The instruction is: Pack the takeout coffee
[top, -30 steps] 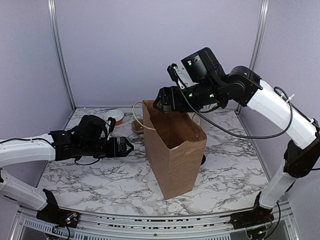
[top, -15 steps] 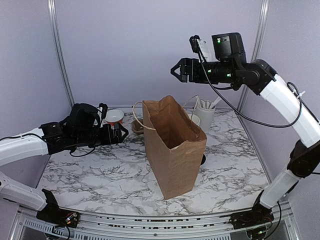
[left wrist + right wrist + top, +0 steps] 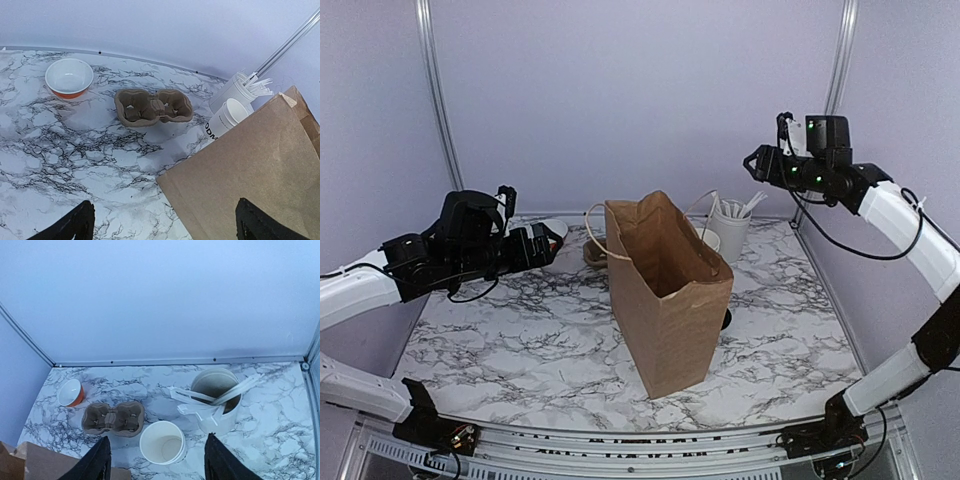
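The takeout coffee's white paper cup [image 3: 162, 442] stands open and empty behind the brown paper bag [image 3: 665, 290]; its dark lettering shows in the left wrist view [image 3: 226, 117]. A black lid [image 3: 725, 320] peeks out at the bag's right side. My right gripper [image 3: 752, 160] is open and empty, high above the back right; in its own view [image 3: 159, 462] the cup lies below, between the fingers. My left gripper [image 3: 546, 246] is open and empty, raised left of the bag; its own view [image 3: 167, 227] shows the bag's side [image 3: 250, 170].
A white cup of white stirrers [image 3: 216, 397] stands right of the coffee cup. A brown moulded-pulp carrier [image 3: 153, 106] lies behind the bag's left corner. An orange-and-white bowl [image 3: 69, 77] sits at the back left. The bag stands upright and open mid-table.
My right arm has moved away from over the bag's mouth and swung across to the back right. My left arm has risen and drawn back to the left.
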`<state>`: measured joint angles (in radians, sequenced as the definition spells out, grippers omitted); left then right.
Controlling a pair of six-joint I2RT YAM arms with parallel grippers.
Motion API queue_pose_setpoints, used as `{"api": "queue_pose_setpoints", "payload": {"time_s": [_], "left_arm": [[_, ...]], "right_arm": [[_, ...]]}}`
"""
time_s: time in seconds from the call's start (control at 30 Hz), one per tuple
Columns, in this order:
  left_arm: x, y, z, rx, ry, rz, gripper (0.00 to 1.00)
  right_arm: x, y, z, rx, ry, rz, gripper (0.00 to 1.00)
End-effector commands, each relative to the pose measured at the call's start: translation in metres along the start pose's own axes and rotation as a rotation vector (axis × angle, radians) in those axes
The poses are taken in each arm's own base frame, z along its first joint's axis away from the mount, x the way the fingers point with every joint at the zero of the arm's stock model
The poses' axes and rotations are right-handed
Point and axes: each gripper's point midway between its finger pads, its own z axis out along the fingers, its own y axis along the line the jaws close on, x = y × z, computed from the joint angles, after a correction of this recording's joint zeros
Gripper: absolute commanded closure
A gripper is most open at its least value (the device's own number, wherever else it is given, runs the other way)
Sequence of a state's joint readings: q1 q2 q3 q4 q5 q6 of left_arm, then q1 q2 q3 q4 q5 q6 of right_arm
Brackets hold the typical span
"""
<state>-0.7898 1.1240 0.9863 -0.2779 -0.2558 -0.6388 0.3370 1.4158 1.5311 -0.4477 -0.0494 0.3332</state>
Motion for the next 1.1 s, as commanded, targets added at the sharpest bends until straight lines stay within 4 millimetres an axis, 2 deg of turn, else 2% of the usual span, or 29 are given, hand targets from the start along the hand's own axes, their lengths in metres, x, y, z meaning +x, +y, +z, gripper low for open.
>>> {"api": "queue_pose_setpoints", "payload": {"time_s": [0.0, 0.1, 0.2, 0.37, 0.57, 0.83, 1.07], "left_arm": [[-0.012, 0.003, -0.009, -0.024, -0.029, 0.006, 0.01], [-0.013, 0.005, -0.010, -0.028, -0.035, 0.000, 0.01], [-0.012, 0.005, -0.010, -0.028, -0.035, -0.001, 0.01], [-0.012, 0.006, -0.012, -0.031, -0.038, -0.008, 0.01], [-0.012, 0.010, -0.015, -0.037, -0.045, -0.018, 0.01], [-0.010, 0.010, -0.013, -0.037, -0.037, -0.017, 0.01], [-0.009, 0.010, -0.013, -0.034, -0.035, -0.021, 0.01]], "right_arm": [[0.023, -0.038, 0.023, 0.027, 0.031, 0.053, 0.41], [0.046, -0.061, 0.040, 0.026, 0.071, 0.094, 0.50], [0.057, -0.074, 0.058, 0.047, 0.097, 0.091, 0.55], [0.073, -0.080, 0.087, 0.038, 0.154, 0.093, 0.62], [0.080, -0.089, 0.102, 0.065, 0.168, 0.086, 0.63], [0.078, -0.101, 0.116, 0.119, 0.158, 0.052, 0.65], [0.081, -0.104, 0.130, 0.140, 0.171, 0.017, 0.68]]}}
